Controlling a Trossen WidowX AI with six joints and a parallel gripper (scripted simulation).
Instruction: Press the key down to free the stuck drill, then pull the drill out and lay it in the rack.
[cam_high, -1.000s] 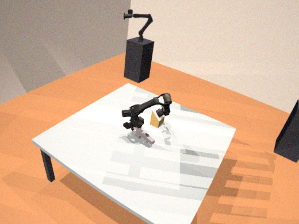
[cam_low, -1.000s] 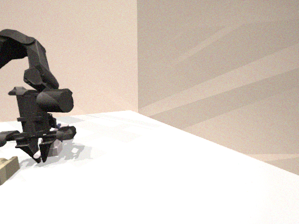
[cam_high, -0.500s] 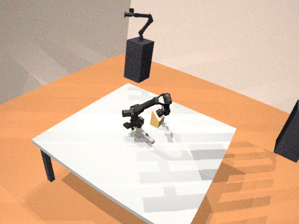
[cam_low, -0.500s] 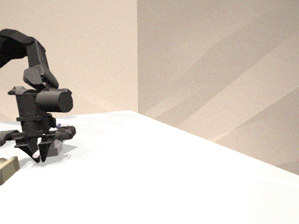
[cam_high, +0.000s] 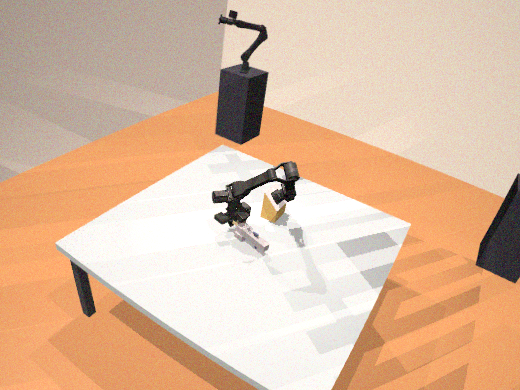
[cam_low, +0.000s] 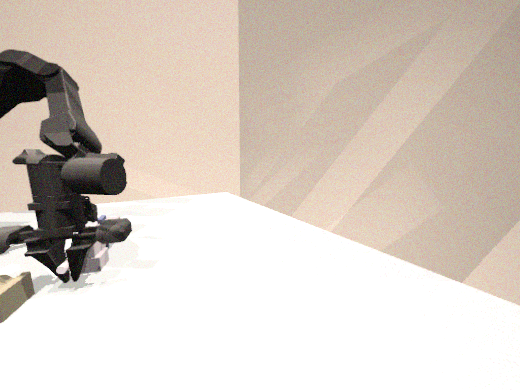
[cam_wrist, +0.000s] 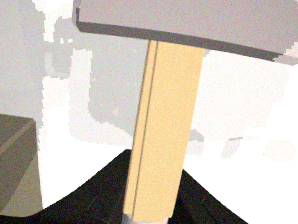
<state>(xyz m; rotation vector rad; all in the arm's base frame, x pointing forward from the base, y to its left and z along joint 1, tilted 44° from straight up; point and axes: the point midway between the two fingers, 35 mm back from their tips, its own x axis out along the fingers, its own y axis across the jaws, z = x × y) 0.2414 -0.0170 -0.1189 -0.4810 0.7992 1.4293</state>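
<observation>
The drill is a straight rod with a yellow-tan section (cam_wrist: 167, 120) and a grey-pink end (cam_wrist: 145, 220). Its other end meets the pinkish-grey holder (cam_high: 252, 239) (cam_low: 95, 262) (cam_wrist: 190, 20); how deep it sits there is hidden. A small blue part (cam_high: 256, 234) (cam_low: 102, 218) on the holder may be the key; whether it is pressed down cannot be told. My gripper (cam_low: 70, 278) (cam_wrist: 144, 160) points down, low over the table, and is shut on the drill's yellow section. The rack, a yellow-brown notched block (cam_high: 269, 210) (cam_low: 19, 296) (cam_wrist: 17, 160), stands beside the gripper.
The white table (cam_high: 190, 290) (cam_low: 250, 325) carries the arm (cam_high: 257, 182), which arches above the rack. Another arm (cam_high: 255, 42) stands on a dark pedestal (cam_high: 240, 105) behind the table. A dark block (cam_high: 505, 240) stands at the far right.
</observation>
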